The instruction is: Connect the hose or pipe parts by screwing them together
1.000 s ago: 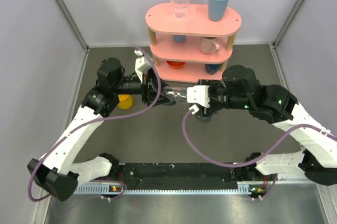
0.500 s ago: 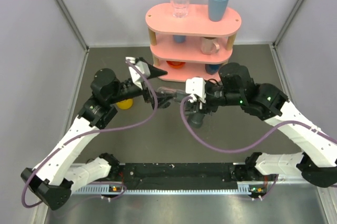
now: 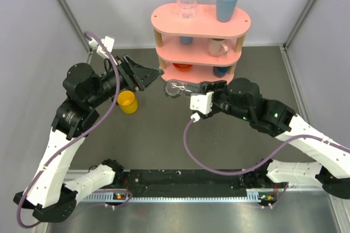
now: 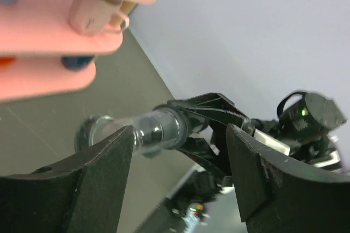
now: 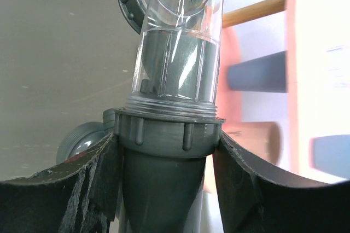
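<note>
We start with the dark table (image 3: 164, 140) and the pink three-tier shelf (image 3: 240, 25) at its far edge, which carries a clear glass (image 3: 187, 2), a blue cup (image 3: 227, 4) and a few mugs lower down. In front of the shelf the right gripper (image 3: 212, 87) is clamped on the grey pipe fitting (image 5: 164, 134), lifted off the table, with its fingers (image 5: 54, 189) pressing either side of the ribbed collar. The clear tube (image 5: 178, 52) stands in that collar and points toward the shelf and the other arm. The left gripper (image 3: 153, 73) hangs above the table's left side, well apart from the tube's free end, its jaws spread and nothing between them. At the joint we see only a thin band of thread above the collar, so we judge the two parts to be screwed together, or very nearly so. What may remain is a last tightening turn by the free gripper and then setting the joined piece down, but we cannot tell from here how snug the thread is. The small yellow cup (image 3: 127, 102) sits on the table below the left gripper, untouched.
</note>
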Available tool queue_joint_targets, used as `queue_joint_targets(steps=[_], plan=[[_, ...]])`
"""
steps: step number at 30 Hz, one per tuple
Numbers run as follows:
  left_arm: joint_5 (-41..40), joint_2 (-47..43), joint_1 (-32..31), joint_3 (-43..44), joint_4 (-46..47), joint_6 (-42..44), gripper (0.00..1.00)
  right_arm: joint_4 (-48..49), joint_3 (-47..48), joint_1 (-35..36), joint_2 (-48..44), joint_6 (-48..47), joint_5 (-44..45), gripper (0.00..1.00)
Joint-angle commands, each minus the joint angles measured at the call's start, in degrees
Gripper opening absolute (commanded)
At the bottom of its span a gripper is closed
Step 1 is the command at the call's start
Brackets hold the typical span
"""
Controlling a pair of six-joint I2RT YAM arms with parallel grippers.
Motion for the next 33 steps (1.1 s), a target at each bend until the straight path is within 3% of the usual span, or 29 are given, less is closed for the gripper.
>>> queue_joint_targets(steps=[1,3,6,7,11,13,15,20,33], plan=[[3.2,3.9,2.9,2.1,-13.3,-20.5,0.71,16.7,-3.5,3.2,-2.6,-15.1,13.4,0.00],[5.2,3.9,2.8,0.6,-11.4,-28.4,0.68,21.4,-5.3,4.8,-2.7,-20.2,15.7,0.00],[5.7,4.0,2.8,-0.4,-10.7,-37.0,0.51,25.3,-7.1,6.6,-2.6,-25.9,19.6,0.00],[5.9,4.0,2.8,-0.4,-10.8,-38.7,0.50,25.6,-7.2,6.9,-2.4,-26.8,20.9,0.00],[6.0,5.9,2.7,1.3,-14.7,-46.2,0.59,26.6,-7.9,8.2,-2.2,-28.9,22.5,0.00],[4.5,6.9,2.4,3.3,-21.1,-47.1,0.64,26.9,-8.4,8.9,-1.9,-29.7,23.3,0.00],[3.7,8.2,2.2,4.2,-21.1,-47.5,0.73,26.9,-8.3,9.4,-1.7,-30.3,23.4,0.00],[0.9,10.1,1.8,4.9,-19.7,-48.5,0.83,27.5,-7.6,10.2,-0.8,-31.7,23.7,0.00],[1.6,14.6,0.7,4.5,-18.1,-50.4,0.73,31.0,-8.4,12.3,2.3,-32.5,26.2,0.00]])
